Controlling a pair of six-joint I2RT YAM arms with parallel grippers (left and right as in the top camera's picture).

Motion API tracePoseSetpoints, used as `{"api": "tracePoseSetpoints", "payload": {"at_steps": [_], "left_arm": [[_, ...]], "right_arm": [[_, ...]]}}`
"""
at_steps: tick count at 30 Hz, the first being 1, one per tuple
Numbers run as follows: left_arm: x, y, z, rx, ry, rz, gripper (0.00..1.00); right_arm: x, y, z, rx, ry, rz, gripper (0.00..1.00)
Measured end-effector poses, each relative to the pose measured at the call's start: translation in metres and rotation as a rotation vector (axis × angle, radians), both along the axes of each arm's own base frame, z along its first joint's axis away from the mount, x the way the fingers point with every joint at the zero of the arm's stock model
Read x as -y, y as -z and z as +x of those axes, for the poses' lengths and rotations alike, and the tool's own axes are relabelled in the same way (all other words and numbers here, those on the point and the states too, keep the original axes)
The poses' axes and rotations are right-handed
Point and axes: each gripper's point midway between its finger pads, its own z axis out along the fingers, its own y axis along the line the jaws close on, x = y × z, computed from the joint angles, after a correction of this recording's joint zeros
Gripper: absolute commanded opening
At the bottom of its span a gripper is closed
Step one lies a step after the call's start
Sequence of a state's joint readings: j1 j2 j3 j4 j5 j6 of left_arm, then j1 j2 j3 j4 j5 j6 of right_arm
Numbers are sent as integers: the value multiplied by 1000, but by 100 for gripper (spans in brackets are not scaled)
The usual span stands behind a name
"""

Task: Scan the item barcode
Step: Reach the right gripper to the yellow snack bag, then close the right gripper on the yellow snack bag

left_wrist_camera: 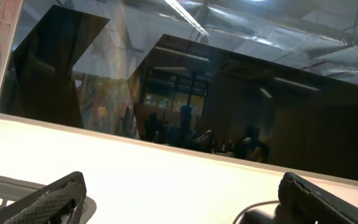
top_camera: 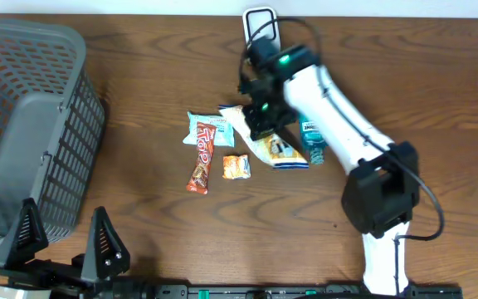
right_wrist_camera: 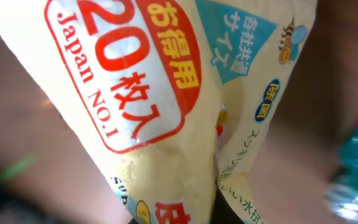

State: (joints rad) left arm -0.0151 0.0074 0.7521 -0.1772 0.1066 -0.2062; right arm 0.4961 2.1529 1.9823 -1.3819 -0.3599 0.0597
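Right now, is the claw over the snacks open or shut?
Shut: the right gripper pinches the yellow packet, which is creased in its grip.

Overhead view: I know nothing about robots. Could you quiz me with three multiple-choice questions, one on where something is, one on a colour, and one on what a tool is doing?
1. Where does the grey plastic mesh basket stand on the brown wooden table?
A at its left end; B at its right end; C in the middle.
2. What is the main colour of the soft plastic pouch with the red label under the right tool?
A pale yellow; B black; C purple.
3. How is the right tool?
A wide open above the basket; B shut on the pouch; C raised high, empty.

Answers: 1 A, the basket fills the left edge. 2 A, the right wrist view shows pale yellow film. 3 B, the tool is closed on the pouch.
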Motion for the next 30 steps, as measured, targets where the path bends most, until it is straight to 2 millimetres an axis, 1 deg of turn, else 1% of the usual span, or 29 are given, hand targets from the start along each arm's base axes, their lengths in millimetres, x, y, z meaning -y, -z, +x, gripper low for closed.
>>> {"api": "tracePoseSetpoints", "payload": {"at_steps": [3, 4, 7, 9, 12, 17, 21, 24, 27, 30], "left_arm": [[0, 1, 1, -2, 0, 0, 99], [0, 1, 1, -3, 0, 0, 99], [0, 1, 1, -5, 0, 0, 99], [0, 2, 2, -7, 0, 0, 99], [0, 7, 4, -25, 0, 0, 99], [0, 17, 10, -69, 0, 1, 99], [0, 28, 19, -100, 0, 2, 99], [0, 42, 29, -136, 0, 2, 98], [1, 52, 36, -162, 0, 2, 99], [1, 54, 38, -165, 0, 2, 99]], "right_arm": [[5, -22, -16, -138, -43, 213, 1], [7, -30, -18, -166, -59, 295, 1], [11, -50, -17, -173, -103, 514, 1], [10, -58, -19, -161, -144, 637, 1], [3, -62, -28, -151, -193, 788, 1], [-8, -63, -42, -162, -191, 981, 1], [-9, -58, -47, -176, -146, 1069, 1], [-7, -48, -46, -131, -179, 1065, 1], [1, -40, -43, -121, -185, 1023, 2], [11, -28, -38, -96, -203, 958, 1]]}}
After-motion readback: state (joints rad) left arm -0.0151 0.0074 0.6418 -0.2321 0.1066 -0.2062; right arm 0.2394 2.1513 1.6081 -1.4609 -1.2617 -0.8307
